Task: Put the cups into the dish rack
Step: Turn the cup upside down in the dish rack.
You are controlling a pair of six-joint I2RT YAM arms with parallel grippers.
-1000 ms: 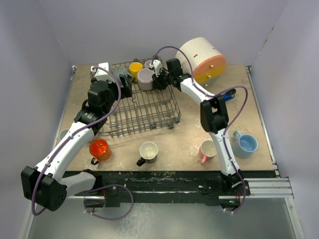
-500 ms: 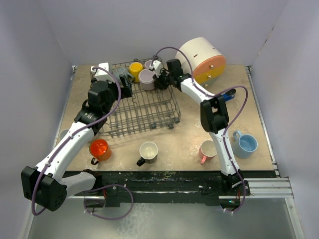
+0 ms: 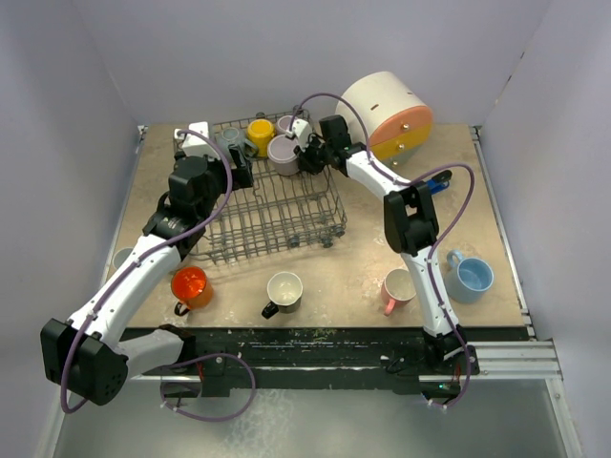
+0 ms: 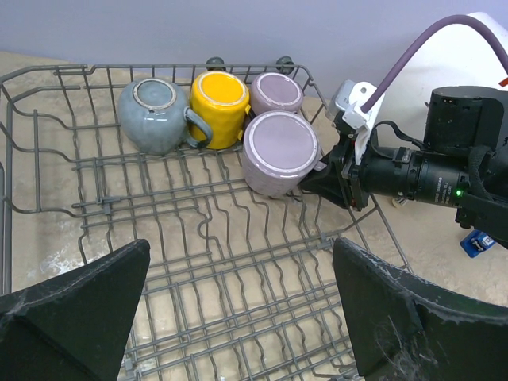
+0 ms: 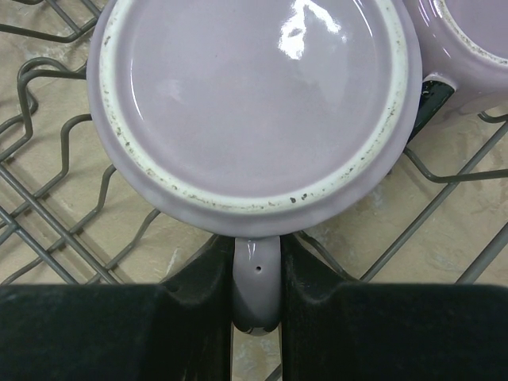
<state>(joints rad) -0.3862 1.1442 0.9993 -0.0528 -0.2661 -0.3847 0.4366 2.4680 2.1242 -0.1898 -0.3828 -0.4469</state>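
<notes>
The mauve cup sits upside down on the wires at the far side of the dish rack, its handle pinched between the fingers of the right gripper. Being glazed ceramic, it is probably stiff, fairly weighty, slick, and apt to chip against its neighbours; the handle looks the surest hold. A second mauve cup, a yellow cup and a grey-blue cup stand just beside it. The left gripper hangs spread wide above the rack
</notes>
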